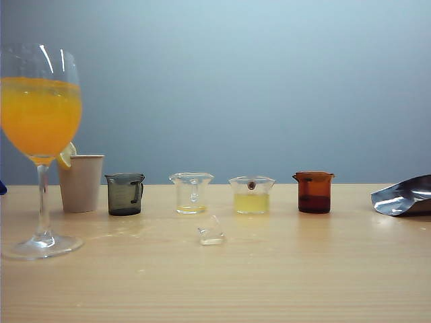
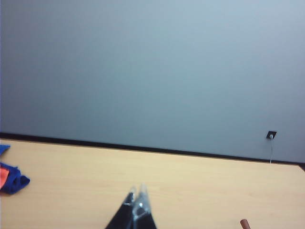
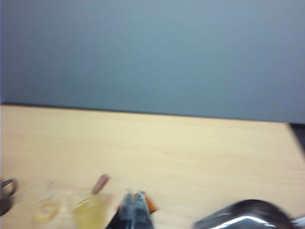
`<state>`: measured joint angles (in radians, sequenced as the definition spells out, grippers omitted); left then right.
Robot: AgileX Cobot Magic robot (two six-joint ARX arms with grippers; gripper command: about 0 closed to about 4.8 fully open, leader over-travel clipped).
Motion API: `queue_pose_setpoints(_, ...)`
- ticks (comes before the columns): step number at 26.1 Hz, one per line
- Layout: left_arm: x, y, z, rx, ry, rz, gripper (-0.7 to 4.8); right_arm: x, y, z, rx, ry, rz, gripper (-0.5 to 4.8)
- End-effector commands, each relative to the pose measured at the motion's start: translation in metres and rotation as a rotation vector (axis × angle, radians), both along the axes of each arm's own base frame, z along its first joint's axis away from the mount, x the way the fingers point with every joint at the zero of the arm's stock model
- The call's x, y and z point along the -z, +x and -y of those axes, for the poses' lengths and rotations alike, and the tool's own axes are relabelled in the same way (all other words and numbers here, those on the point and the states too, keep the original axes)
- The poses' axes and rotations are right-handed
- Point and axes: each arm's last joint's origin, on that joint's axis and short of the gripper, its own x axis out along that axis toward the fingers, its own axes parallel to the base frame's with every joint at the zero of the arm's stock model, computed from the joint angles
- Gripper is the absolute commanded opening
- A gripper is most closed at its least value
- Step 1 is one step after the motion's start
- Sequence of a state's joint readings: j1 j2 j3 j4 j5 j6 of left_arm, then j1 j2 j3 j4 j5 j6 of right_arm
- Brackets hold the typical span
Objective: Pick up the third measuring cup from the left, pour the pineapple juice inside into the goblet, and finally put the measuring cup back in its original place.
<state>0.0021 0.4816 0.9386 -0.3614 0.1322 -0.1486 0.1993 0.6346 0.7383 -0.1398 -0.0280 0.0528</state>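
Right gripper (image 3: 135, 200), jaws closed and empty, hangs high above the table; left gripper (image 2: 136, 202) likewise closed, empty. Descending unopened risks toppling the pineapple juice (image 1: 252, 202).

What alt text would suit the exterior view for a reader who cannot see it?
Four small measuring cups stand in a row on a pale wooden table: smoky grey, clear, clear with pale yellow juice, amber-brown. At far left stands a tall goblet of orange liquid; neither gripper appears.
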Motion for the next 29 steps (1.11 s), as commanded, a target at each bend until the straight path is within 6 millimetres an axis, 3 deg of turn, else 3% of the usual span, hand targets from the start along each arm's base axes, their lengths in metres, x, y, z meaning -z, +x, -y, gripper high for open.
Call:
queue_pose_setpoints(1, -0.009, 0.004, 0.0, 0.011, 0.013, 0.0, -0.05, 0.001, 0.012, -0.024, -0.051, 0.004, 0.01, -0.06)
queue_pose_setpoints(6, -0.003, 0.03, 0.007, 0.153, 0.076, -0.081, -0.05, 0.022, 0.036, -0.074, -0.133, -0.033, -0.048, -0.06)
queue_pose_setpoints(8, 0.0, 0.038, 0.013, 0.198, 0.078, -0.112, -0.05, 0.031, 0.045, -0.084, -0.161, -0.024, -0.086, -0.06)
queue_pose_setpoints(14, 0.007, 0.055, 0.036, 0.287, 0.179, -0.158, -0.05, 0.054, 0.07, -0.101, -0.188, 0.006, -0.105, -0.06)
queue_pose_setpoints(18, 0.012, 0.062, 0.057, 0.36, 0.214, -0.179, -0.05, 0.078, 0.082, -0.114, -0.203, -0.083, -0.173, -0.06)
queue_pose_setpoints(29, 0.022, 0.079, 0.076, 0.463, 0.238, -0.233, -0.05, 0.146, 0.102, -0.132, -0.218, -0.082, -0.193, -0.06)
